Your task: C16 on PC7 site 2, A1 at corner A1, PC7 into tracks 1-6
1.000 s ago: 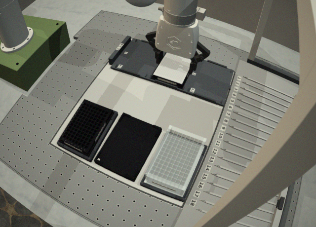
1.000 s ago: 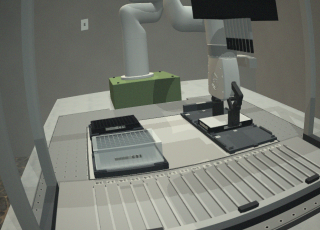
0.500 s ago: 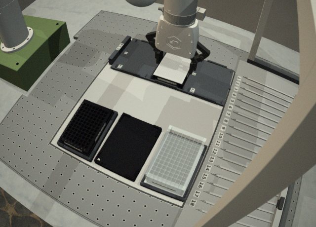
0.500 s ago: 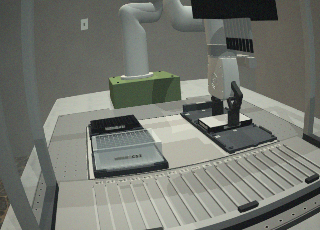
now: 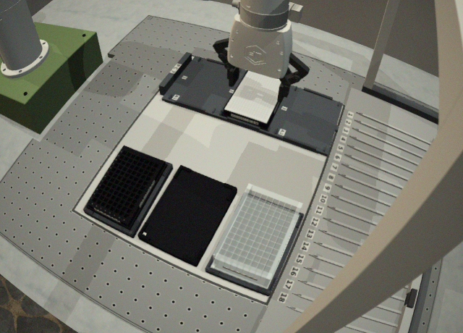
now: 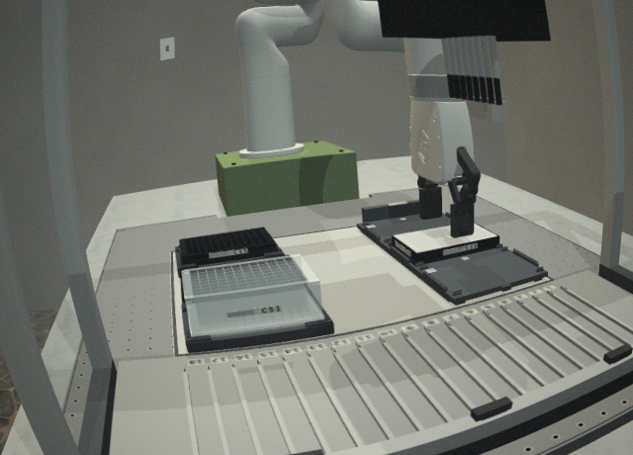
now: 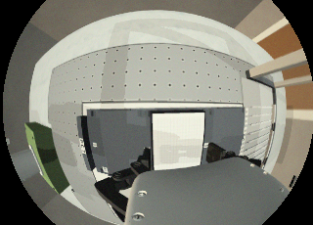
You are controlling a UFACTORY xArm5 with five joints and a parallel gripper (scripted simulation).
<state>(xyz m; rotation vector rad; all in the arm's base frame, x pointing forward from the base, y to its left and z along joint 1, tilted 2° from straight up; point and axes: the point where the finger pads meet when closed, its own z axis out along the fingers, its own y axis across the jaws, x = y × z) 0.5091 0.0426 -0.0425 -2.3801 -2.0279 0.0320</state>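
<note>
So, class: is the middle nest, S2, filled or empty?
Empty: nest S2 shows only its bare black base, while the white plate C16 lies on carrier PC7.

- End effector [image 5: 257, 83]: upper centre of the top view, fingers spread wide either side of the white plate C16 [image 5: 251, 99] on carrier PC7 [image 5: 197, 86].
- Pale apron [image 5: 209, 146], mid-frame: open strip between carrier and nest row.
- Nest row, lower centre: black plate C15 [image 5: 126, 187] and tall clear block C51 [image 5: 257, 234] flank a vacant black nest [image 5: 187, 215].
- Green pedestal [image 5: 63, 60], upper left: bulky obstacle.
- Rails [image 5: 373, 165], right: ribbed, crossed overhead by a curved frame post [image 5: 411, 213].
</note>
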